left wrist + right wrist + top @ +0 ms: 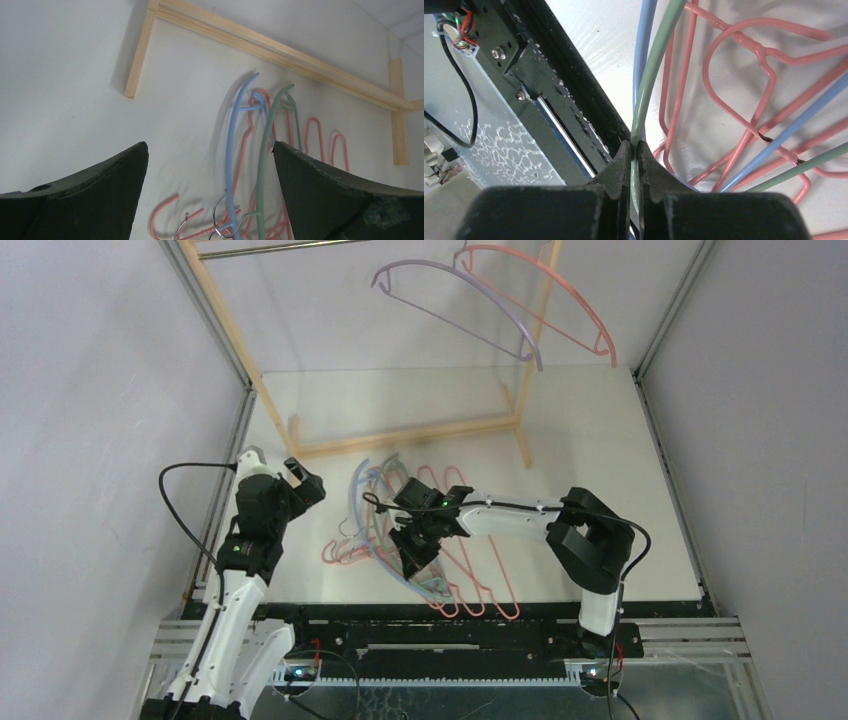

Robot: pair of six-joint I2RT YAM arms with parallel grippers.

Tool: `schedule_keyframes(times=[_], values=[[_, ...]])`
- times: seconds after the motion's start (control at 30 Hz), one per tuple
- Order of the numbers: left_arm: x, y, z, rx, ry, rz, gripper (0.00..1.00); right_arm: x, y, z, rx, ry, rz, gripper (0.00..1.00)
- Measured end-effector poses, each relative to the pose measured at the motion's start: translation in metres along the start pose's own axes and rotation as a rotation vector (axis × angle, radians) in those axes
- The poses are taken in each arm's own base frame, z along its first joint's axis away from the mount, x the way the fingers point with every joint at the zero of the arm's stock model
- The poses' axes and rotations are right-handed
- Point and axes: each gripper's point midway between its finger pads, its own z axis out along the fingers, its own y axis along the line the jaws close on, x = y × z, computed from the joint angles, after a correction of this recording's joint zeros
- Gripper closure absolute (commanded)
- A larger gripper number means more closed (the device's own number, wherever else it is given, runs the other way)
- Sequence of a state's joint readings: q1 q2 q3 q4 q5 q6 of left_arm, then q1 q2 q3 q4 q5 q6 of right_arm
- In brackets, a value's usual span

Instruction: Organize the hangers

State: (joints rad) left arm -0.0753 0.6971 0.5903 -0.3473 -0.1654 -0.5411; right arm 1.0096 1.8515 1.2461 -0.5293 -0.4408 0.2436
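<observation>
The right claw (pixel 635 148) pinches a green hanger (pixel 655 65).

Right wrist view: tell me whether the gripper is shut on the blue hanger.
No: the right gripper is clamped on the green hanger; the blue hanger passes beside it, ungripped.

Rack base (pixel 400 437) just behind piled hangers (pixel 470 585)
</observation>
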Motion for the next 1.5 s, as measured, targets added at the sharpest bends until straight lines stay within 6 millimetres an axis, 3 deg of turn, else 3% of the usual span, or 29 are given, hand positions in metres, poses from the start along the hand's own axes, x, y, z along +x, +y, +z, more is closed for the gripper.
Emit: schedule_keyframes(times=[0.17, 0.33, 0.53, 0.63, 0.77, 1.0, 1.17, 1.37, 1.43, 1.5], values=[[-0.003, 0.0, -0.002, 0.001, -0.015, -0.002, 0.01, -0.012, 0.008, -0.027, 0.019, -0.079, -0.022, 1.0], [-0.003, 0.002, -0.003, -0.008, -0.014, -0.001, 0.0, -0.034, 0.02, -0.081, 0.052, -0.237, -0.036, 1.0], [-0.003, 0.003, -0.003, -0.012, -0.015, 0.001, 0.0, -0.059, 0.016, -0.142, 0.092, -0.427, 0.011, 1.0], [-0.002, 0.003, -0.003, -0.013, -0.013, 0.001, 0.01, -0.065, 0.011, -0.152, 0.113, -0.462, 0.023, 1.0], [-0.003, 0.003, -0.004, -0.009, -0.018, -0.001, 0.0, -0.058, 0.007, -0.134, 0.147, -0.421, 0.017, 1.0], [-0.009, 0.0, -0.011, 0.007, -0.045, -0.008, 0.01, -0.01, -0.024, -0.075, 0.24, -0.225, 0.035, 0.99], [-0.01, 0.0, -0.013, 0.01, -0.05, -0.01, 0.01, 0.003, -0.039, -0.068, 0.323, -0.175, 0.006, 0.62], [-0.009, 0.001, -0.014, 0.006, -0.045, -0.01, 0.0, 0.019, -0.036, -0.054, 0.348, -0.129, -0.057, 0.57], [-0.008, 0.002, -0.014, 0.005, -0.043, -0.01, 0.0, 0.022, -0.032, -0.047, 0.343, -0.116, -0.074, 0.45], [-0.008, 0.002, -0.014, 0.005, -0.043, -0.01, 0.01, 0.023, -0.029, -0.038, 0.339, -0.106, -0.084, 0.43]])
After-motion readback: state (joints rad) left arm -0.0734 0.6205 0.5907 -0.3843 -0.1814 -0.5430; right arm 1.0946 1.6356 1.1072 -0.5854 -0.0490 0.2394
